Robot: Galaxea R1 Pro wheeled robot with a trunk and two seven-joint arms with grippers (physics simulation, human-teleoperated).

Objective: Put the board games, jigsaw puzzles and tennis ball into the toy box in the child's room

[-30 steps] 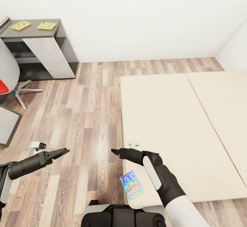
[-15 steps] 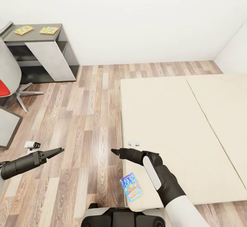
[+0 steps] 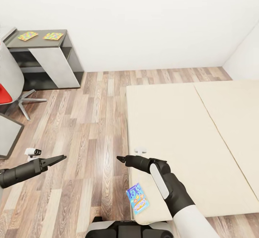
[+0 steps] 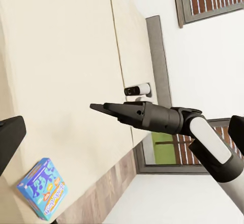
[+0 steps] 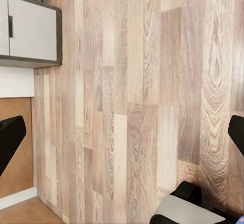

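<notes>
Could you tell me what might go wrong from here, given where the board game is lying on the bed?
1. The board game lies at the bed's near corner, right by its edge; a clumsy nudge could push it onto the wood floor.
2. It sits close to the robot's base, under the right gripper, so reaching it may need an awkward, steep approach.
3. The fingers are wide open; they need not open first.

Open wood floor (image 3: 93, 123) between both arms; bed (image 3: 180, 137) edge close beside the right hand (image 3: 121, 158).

floor (image 3: 90, 123) – glossy wood planks | bed (image 3: 180, 130) – matt cream cloth
</notes>
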